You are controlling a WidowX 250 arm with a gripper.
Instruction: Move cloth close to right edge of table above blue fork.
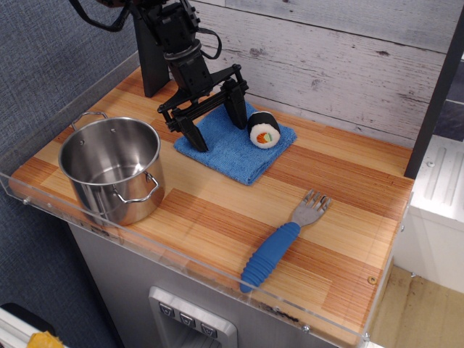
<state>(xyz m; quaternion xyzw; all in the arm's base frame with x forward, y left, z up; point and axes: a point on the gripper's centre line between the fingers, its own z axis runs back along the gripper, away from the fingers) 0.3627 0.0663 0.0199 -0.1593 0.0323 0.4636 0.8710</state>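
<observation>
The blue cloth (235, 148) lies flat at the back middle of the wooden table (341, 196), just right of the steel pot. A toy sushi roll (264, 130) sits on the cloth's right part. My black gripper (216, 125) is open, fingers spread wide, tips down on the cloth's left half, with the right finger just left of the sushi roll. The blue fork (279, 242) lies near the front right, handle toward the front rim, tines pointing back.
A steel pot (112, 168) stands at the front left. A clear acrylic rim (181, 257) runs along the front edge. A grey plank wall (348, 65) rises behind the table.
</observation>
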